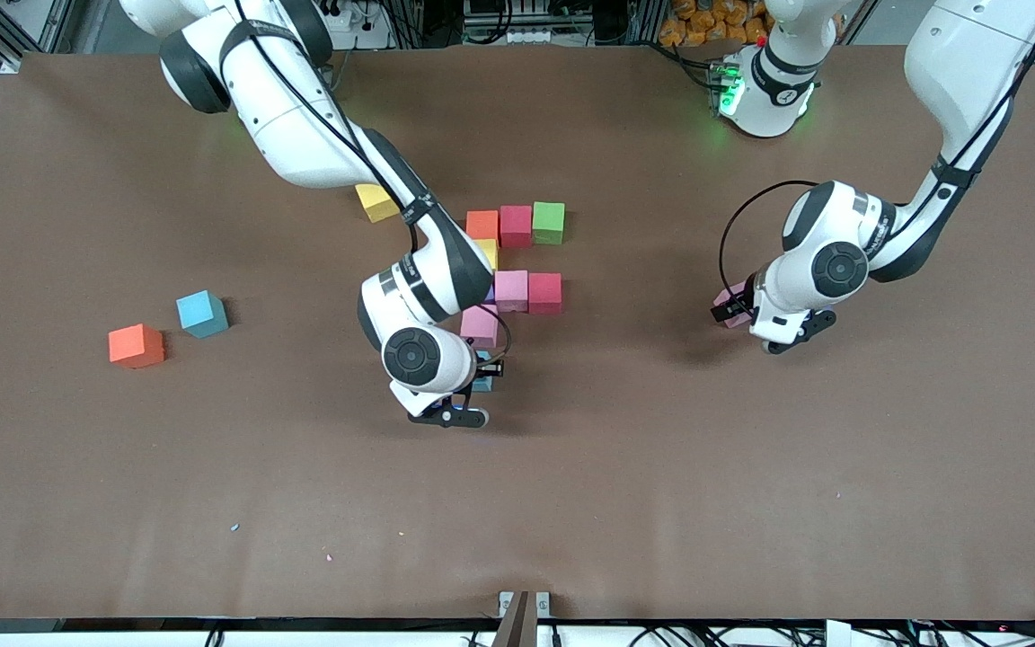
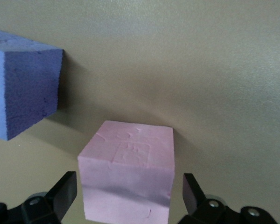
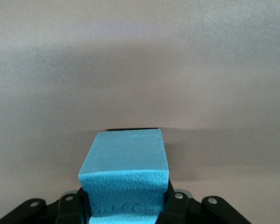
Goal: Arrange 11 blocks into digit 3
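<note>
You are looking at the figure point(image 1: 517, 261) taking shape near the middle of the table; an orange block point(image 1: 482, 225), a red block point(image 1: 515, 225) and a green block point(image 1: 548, 222) are sitting side by side in its row farthest from the front camera; nearer to the camera a pink block point(image 1: 510, 289) is touching a second red block point(image 1: 544, 292), and another pink block point(image 1: 479, 325) is lying nearer again. A yellow edge point(image 1: 487, 254) is peeking out beside the right arm's wrist.

Your right gripper point(image 3: 126, 205) is clamping a blue block point(image 3: 126, 177), low over the table just beside that nearest pink block. Your left gripper point(image 2: 128, 196) is standing with its fingers point(image 2: 63, 193) spread wide on either side of a third pink block point(image 2: 128, 177), apart from its faces, toward the left arm's end of the table; a purple block point(image 2: 23, 93) is resting close by.

Loose pieces are lying elsewhere: a yellow block point(image 1: 377, 202) beside the right arm, plus a second blue block point(image 1: 201, 314) and a second orange block point(image 1: 136, 346) near each other toward the right arm's end.

You are counting three pink, two red, two orange and two blue, one green and two purple, with yellow showing in two places.

The table point(image 1: 751, 467) is wearing a plain brown matte cover; cables point(image 1: 751, 633) are running along its camera-side edge, and a green light point(image 1: 731, 90) is glowing at the left arm's base.
</note>
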Robot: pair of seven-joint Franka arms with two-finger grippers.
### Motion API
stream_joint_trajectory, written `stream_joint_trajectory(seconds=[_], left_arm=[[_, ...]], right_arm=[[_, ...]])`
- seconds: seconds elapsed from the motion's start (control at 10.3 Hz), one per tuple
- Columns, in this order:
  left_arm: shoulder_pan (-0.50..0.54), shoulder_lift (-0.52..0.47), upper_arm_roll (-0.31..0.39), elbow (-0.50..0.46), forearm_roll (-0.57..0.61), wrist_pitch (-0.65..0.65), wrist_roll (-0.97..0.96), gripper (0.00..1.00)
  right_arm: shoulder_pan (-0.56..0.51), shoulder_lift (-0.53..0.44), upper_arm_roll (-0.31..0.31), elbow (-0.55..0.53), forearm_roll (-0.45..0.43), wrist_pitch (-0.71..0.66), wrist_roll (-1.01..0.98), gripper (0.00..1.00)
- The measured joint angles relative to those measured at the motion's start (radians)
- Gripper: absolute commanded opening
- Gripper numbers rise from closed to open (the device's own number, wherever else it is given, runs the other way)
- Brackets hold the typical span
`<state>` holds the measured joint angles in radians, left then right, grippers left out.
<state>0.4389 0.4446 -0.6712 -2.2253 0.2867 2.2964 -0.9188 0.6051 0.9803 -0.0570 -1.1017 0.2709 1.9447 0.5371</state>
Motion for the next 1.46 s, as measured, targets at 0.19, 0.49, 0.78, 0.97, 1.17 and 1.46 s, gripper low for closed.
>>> stream_joint_trajectory(seconds=[0.19,0.49,0.78,0.97,1.17,1.46], left_arm=[[0.000,0.024,0.000,0.007,0.004,0.010,-0.001,0.97],[0.000,0.050,0.000,0.032,0.004,0.011,-0.002,1.00],[0.007,0.050,0.001,0.045,0.004,-0.025,-0.003,0.97],[0.009,0.046,0.001,0.053,0.005,-0.062,-0.003,0.76],[0.008,0.046,0.000,0.058,0.005,-0.065,-0.003,0.35],[0.004,0.047,-0.002,0.101,0.005,-0.082,-0.015,0.08]], right_arm=[[0.008,0.001,0.000,0.001,-0.012,-0.017,0.000,0.00],[0.014,0.003,0.000,0.001,-0.014,-0.032,0.003,0.00],[0.026,0.005,0.000,0.001,-0.014,-0.035,0.030,0.00],[0.034,0.006,0.000,0.001,-0.015,-0.038,0.036,0.00],[0.034,0.006,0.000,0.001,-0.015,-0.040,0.037,0.00],[0.033,0.005,-0.001,0.003,-0.015,-0.054,0.040,0.00]])
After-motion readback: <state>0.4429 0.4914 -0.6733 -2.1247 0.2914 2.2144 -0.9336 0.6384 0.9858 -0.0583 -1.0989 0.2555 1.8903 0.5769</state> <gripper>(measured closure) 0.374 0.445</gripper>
